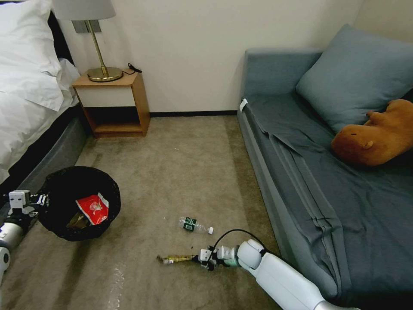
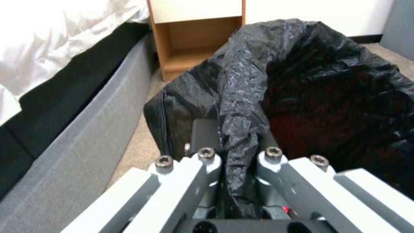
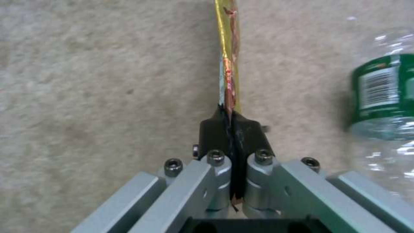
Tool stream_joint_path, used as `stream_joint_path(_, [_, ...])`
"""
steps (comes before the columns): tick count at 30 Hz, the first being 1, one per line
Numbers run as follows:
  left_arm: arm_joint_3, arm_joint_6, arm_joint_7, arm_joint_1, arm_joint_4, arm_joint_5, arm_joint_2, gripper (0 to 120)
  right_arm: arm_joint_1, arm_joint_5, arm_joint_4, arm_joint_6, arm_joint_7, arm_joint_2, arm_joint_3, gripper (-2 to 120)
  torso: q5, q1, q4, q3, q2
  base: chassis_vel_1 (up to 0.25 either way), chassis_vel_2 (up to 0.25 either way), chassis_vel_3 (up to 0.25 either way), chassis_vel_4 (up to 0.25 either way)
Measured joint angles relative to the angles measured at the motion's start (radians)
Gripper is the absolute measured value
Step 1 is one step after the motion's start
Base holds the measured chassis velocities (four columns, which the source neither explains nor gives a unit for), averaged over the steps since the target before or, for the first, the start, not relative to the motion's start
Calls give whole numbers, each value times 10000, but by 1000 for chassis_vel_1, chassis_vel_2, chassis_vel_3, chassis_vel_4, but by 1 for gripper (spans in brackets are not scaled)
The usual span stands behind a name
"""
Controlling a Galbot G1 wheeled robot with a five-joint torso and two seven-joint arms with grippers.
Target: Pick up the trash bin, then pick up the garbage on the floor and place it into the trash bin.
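— Jaws first: how do they stand?
— The right gripper [image 3: 232,120] is clamped tight on one end of the gold-brown wrapper [image 3: 228,55], a thin crinkled foil strip that stretches out flat over the carpet [image 1: 172,172]. The left gripper [image 2: 235,142] is pinched on the rim of the trash bin [image 1: 79,202], with a fold of crinkly black bag squeezed between its pads.
— Where is the bin?
— Beside the bed [image 1: 30,99], at the robot's left. Whether it rests on the carpet or hangs above it, I cannot tell.
— Anything hard to make out?
— Inside lies the red-and-white snack bag [image 1: 93,209], with something brownish half hidden beneath it. The clear bottle [image 1: 195,225], green-labelled and white-capped, lies on the carpet near the right gripper; the right wrist view cuts it off at the edge.
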Motion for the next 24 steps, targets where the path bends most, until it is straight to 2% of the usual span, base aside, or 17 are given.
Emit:
stream_joint_path(4, [89,0,1,0,0,57,-68,4,306,356,-5,82,-5,4,337,0,0,0,0,0,0,0,0,0,0])
stream_joint_path(5, [177,0,8,-12,-26,104,-136,4,609,1133,215,54,-5,-42,534,0,0,0,0,0,0,0,0,0,0])
stream_joint_path(6, [177,0,8,-12,-26,104,-136,4,609,1133,215,54,-5,-42,534,0,0,0,0,0,0,0,0,0,0])
stream_joint_path(8, [295,0,22,-27,-83,133,-225,4,926,2104,729,-166,8,-133,695,0,0,0,0,0,0,0,0,0,0])
stream_joint_path(11, [336,0,24,-33,-104,145,-266,4,1006,2425,948,-271,31,-162,719,0,0,0,-1,0,0,0,0,0,0])
stream_joint_path(13, [471,2,35,-63,-227,163,-425,4,1269,3779,1773,-697,210,-207,776,0,0,0,0,0,1,0,0,0,0])
stream_joint_path(14, [471,2,35,-63,-227,163,-425,4,1269,3779,1773,-697,210,-207,776,0,0,0,0,0,1,0,0,0,0])
stream_joint_path(16, [593,34,35,-104,-346,181,-553,4,1408,5089,2361,-1027,425,-187,775,0,0,1,0,0,0,0,0,0,0])
stream_joint_path(17, [698,59,36,-155,-419,200,-650,4,1494,6373,2889,-1471,644,-146,709,0,0,0,0,0,1,0,0,0,0])
stream_joint_path(18, [698,59,36,-155,-419,200,-650,4,1494,6373,2889,-1471,644,-146,709,0,0,0,0,0,1,0,0,0,0])
stream_joint_path(19, [767,75,41,-190,-464,208,-711,4,1526,7160,3233,-1765,836,-112,638,0,0,0,-1,-1,1,0,0,0,0])
stream_joint_path(20, [767,75,41,-190,-464,208,-711,4,1526,7160,3233,-1765,836,-112,638,0,0,0,-1,-1,1,0,0,0,0])
stream_joint_path(22, [989,148,45,-292,-651,129,-941,4,1566,9402,4165,-2419,1651,121,462,0,0,0,1,-1,1,0,0,0,0])
stream_joint_path(23, [989,148,45,-292,-651,129,-941,4,1566,9402,4165,-2419,1651,121,462,0,0,0,1,-1,1,0,0,0,0])
stream_joint_path(24, [1129,249,45,-381,-783,28,-1069,4,1579,10416,4551,-2692,1965,305,390,0,-1,0,0,-1,1,0,0,0,0])
